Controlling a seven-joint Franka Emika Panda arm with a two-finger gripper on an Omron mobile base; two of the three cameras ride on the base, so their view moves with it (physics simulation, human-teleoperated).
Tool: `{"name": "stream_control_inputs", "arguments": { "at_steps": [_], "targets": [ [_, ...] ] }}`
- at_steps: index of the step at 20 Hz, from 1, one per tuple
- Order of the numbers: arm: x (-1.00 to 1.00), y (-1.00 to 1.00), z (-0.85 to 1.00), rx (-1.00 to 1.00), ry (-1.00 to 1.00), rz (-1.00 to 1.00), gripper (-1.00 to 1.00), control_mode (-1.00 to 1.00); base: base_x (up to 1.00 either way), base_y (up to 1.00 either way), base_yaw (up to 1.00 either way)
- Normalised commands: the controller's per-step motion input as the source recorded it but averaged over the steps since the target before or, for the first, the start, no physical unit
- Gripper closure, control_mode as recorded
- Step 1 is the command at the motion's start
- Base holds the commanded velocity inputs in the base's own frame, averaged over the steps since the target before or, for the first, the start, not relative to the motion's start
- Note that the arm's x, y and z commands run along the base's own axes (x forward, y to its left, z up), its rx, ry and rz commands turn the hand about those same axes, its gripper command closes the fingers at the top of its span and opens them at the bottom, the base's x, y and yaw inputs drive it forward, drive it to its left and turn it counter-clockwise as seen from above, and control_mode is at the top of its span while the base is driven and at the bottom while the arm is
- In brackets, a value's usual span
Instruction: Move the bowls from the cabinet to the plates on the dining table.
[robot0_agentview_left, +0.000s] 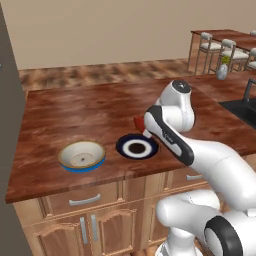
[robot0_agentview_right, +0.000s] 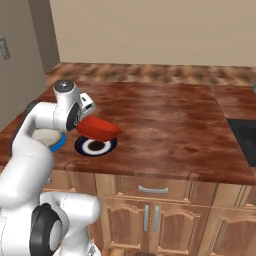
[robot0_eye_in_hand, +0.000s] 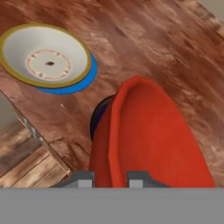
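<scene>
1. Gripping the red bowl (robot0_eye_in_hand: 148, 135) by its rim, my gripper (robot0_eye_in_hand: 110, 178) is nearly closed on the thin wall; it is stiff, glossy, likely slippery.
2. It hangs tilted just above the black-ringed plate (robot0_agentview_right: 95, 146).
3. Beyond, the cream bowl (robot0_eye_in_hand: 46, 54) sits on the blue plate (robot0_eye_in_hand: 83, 81).

Left of centre on the dining table (robot0_agentview_left: 75, 107), the cream bowl (robot0_agentview_left: 81, 155) sits on the blue plate (robot0_agentview_left: 86, 167); the ringed plate (robot0_agentview_left: 136, 146) lies just right of it.
</scene>
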Motion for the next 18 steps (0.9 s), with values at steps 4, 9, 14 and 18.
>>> {"name": "stream_control_inputs", "arguments": {
  "at_steps": [4,9,14,18],
  "targets": [
    [0.38,0.23,-0.19,0.00,0.00,0.01,1.00,-1.00,0.00,0.00,0.00],
    [0.40,0.12,-0.34,0.00,0.00,0.01,1.00,-1.00,0.00,0.00,0.00],
    [0.13,0.00,-0.13,0.00,0.00,0.00,1.00,-1.00,0.00,0.00,0.00],
    [0.00,0.00,-0.01,0.00,0.00,0.00,1.00,-1.00,0.00,0.00,0.00]
  ]
}}
